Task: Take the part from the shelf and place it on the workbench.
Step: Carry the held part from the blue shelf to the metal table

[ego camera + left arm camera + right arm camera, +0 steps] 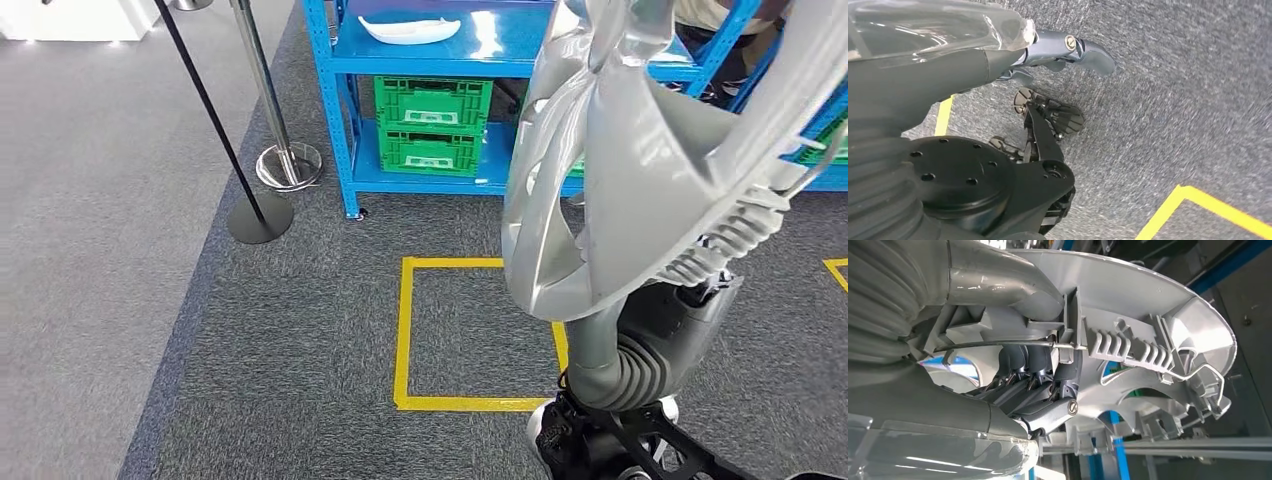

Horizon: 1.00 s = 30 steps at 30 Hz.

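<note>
The silver part (640, 150) is off the blue shelf (420, 45), grasped by the right hand (1043, 390) and raised at about 2 o'clock in the head view. The left hand (1068, 50) hangs released over the carpet. Carrying and setting it on the surface remain

No readable text; green crates (432, 124) on blue shelf (420, 60) carry white labels, illegible.
</note>
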{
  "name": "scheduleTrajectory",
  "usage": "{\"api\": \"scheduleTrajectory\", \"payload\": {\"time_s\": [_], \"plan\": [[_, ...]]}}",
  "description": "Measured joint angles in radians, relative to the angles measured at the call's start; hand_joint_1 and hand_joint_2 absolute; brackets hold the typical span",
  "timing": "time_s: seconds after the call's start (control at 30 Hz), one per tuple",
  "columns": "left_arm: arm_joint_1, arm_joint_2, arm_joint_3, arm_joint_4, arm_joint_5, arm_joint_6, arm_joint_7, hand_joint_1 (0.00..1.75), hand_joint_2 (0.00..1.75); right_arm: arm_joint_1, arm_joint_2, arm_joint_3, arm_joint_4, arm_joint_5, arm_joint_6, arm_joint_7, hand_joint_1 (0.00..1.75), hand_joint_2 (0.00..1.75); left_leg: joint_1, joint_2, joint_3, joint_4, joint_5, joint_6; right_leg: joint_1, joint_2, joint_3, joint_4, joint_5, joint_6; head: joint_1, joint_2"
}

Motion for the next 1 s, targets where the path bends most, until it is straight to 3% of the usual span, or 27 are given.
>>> {"api": "scheduleTrajectory", "payload": {"time_s": [0.03, 0.1, 0.17, 0.23, 0.3, 0.37, 0.43, 0.47, 0.5, 0.6, 0.67, 0.73, 0.8, 0.87, 0.93, 0.97, 1.0], "plan": [[0.000, 0.000, 0.000, 0.000, 0.000, -0.002, -0.001, 0.00, 1.75, 0.001, -0.001, 0.000, 0.000, 0.005, -0.001, 0.000, 1.75, 1.75, 0.000, -0.015, 0.000, 0.002, 0.000, -0.001, 0.000, 0.011, 0.032, -0.071, 0.040, -0.005, 0.000, 0.000], [-0.001, -0.001, 0.000, 0.000, -0.001, -0.004, -0.003, 0.00, 1.75, 0.004, -0.002, 0.000, -0.002, 0.024, -0.010, 0.000, 1.75, 1.75, 0.000, -0.041, -0.005, 0.010, -0.001, -0.006, -0.004, 0.061, 0.091, -0.206, 0.092, -0.012, -0.001, 0.000], [-0.001, -0.002, 0.000, 0.000, -0.004, -0.001, -0.008, 0.00, 1.75, 0.009, -0.004, 0.002, -0.006, 0.050, -0.026, 0.000, 1.75, 1.75, 0.002, -0.061, -0.016, 0.014, 0.001, -0.019, -0.003, 0.091, 0.109, -0.251, 0.098, -0.015, -0.002, 0.000], [0.002, -0.003, 0.000, 0.000, -0.008, 0.004, -0.012, 0.00, 1.75, 0.012, -0.005, 0.006, -0.008, 0.066, -0.038, 0.000, 1.75, 1.75, 0.006, -0.079, -0.024, 0.013, 0.005, -0.032, -0.003, 0.071, 0.111, -0.255, 0.102, -0.021, -0.001, 0.000], [0.003, -0.003, 0.000, 0.000, -0.010, 0.007, -0.014, 0.00, 1.75, 0.014, -0.004, 0.009, -0.010, 0.072, -0.044, 0.000, 1.75, 1.75, 0.002, -0.043, -0.043, 0.042, -0.016, -0.042, -0.008, 0.043, 0.114, -0.259, 0.106, -0.031, -0.005, 0.000], [0.001, -0.004, 0.000, 0.000, -0.013, 0.004, -0.016, 0.00, 1.75, 0.019, -0.004, 0.012, -0.013, 0.080, -0.053, 0.000, 1.75, 1.75, 0.001, 0.025, -0.099, 0.154, -0.076, -0.050, -0.008, 0.012, 0.115, -0.261, 0.105, -0.038, -0.010, 0.000], [0.001, -0.004, 0.000, 0.000, -0.020, -0.002, -0.016, 0.00, 1.75, 0.028, -0.004, 0.015, -0.017, 0.094, -0.069, 0.000, 1.75, 1.75, 0.007, 0.052, -0.161, 0.281, -0.123, -0.057, -0.007, -0.020, 0.113, -0.261, 0.104, -0.039, -0.012, 0.000], [0.001, -0.003, -0.001, 0.000, -0.025, -0.005, -0.016, 0.00, 1.75, 0.033, -0.004, 0.016, -0.019, 0.103, -0.079, 0.000, 1.75, 1.75, 0.009, 0.055, -0.169, 0.299, -0.122, -0.059, -0.008, -0.034, 0.113, -0.261, 0.103, -0.039, -0.012, 0.000], [0.002, -0.003, -0.001, 0.000, -0.031, -0.008, -0.016, 0.00, 1.75, 0.038, -0.004, 0.018, -0.022, 0.115, -0.089, 0.000, 1.75, 1.75, 0.011, 0.058, -0.157, 0.278, -0.104, -0.059, -0.009, -0.047, 0.114, -0.261, 0.102, -0.037, -0.012, 0.000], [0.000, -0.001, -0.008, 0.000, -0.051, -0.019, -0.013, 0.00, 1.75, 0.058, -0.007, 0.024, -0.033, 0.168, -0.120, 0.000, 1.75, 1.75, 0.009, 0.111, -0.041, 0.073, -0.025, -0.056, -0.007, -0.077, 0.122, -0.260, 0.094, -0.026, -0.012, 0.000], [-0.005, 0.000, -0.016, 0.000, -0.060, -0.024, -0.012, 0.00, 1.75, 0.073, -0.010, 0.028, -0.040, 0.189, -0.132, 0.000, 1.75, 1.75, 0.002, 0.131, -0.006, 0.012, -0.015, -0.049, -0.002, -0.094, 0.127, -0.260, 0.090, -0.016, -0.010, 0.000], [-0.008, 0.001, -0.021, 0.000, -0.065, -0.027, -0.010, 0.00, 1.75, 0.084, -0.011, 0.034, -0.045, 0.195, -0.136, 0.000, 1.75, 1.75, 0.000, 0.109, -0.008, 0.010, -0.014, -0.038, -0.003, -0.108, 0.132, -0.264, 0.087, -0.005, -0.008, 0.000], [-0.010, 0.002, -0.025, 0.000, -0.066, -0.030, -0.008, 0.00, 1.75, 0.093, -0.012, 0.037, -0.049, 0.195, -0.136, 0.000, 1.75, 1.75, 0.005, 0.087, -0.005, 0.005, -0.009, -0.024, -0.006, -0.082, 0.128, -0.241, 0.066, 0.005, -0.007, 0.000], [-0.016, 0.000, -0.028, 0.000, -0.066, -0.032, -0.007, 0.00, 1.75, 0.101, -0.014, 0.038, -0.051, 0.193, -0.131, 0.000, 1.75, 1.75, 0.007, 0.063, -0.004, 0.002, -0.006, -0.013, -0.006, -0.029, 0.081, -0.134, 0.006, 0.007, -0.004, 0.000], [-0.021, -0.002, -0.031, 0.000, -0.066, -0.035, -0.006, 0.00, 1.75, 0.108, -0.016, 0.038, -0.052, 0.192, -0.119, 0.000, 1.75, 1.75, 0.006, 0.036, -0.006, 0.002, -0.005, -0.008, -0.004, -0.007, 0.011, 0.007, -0.047, 0.004, -0.003, 0.000], [-0.022, -0.004, -0.032, 0.000, -0.066, -0.038, -0.006, 0.00, 1.75, 0.110, -0.016, 0.037, -0.052, 0.191, -0.112, 0.000, 1.75, 1.75, 0.005, 0.022, -0.006, 0.003, -0.004, -0.008, -0.002, -0.004, -0.010, 0.042, -0.050, 0.002, -0.004, 0.000], [-0.022, -0.004, -0.033, 0.000, -0.066, -0.040, -0.005, 0.00, 1.75, 0.111, -0.016, 0.035, -0.051, 0.191, -0.104, 0.000, 1.75, 1.75, 0.005, 0.007, -0.005, 0.004, -0.004, -0.008, -0.002, -0.002, -0.010, 0.032, -0.031, 0.000, -0.004, 0.000]]}}
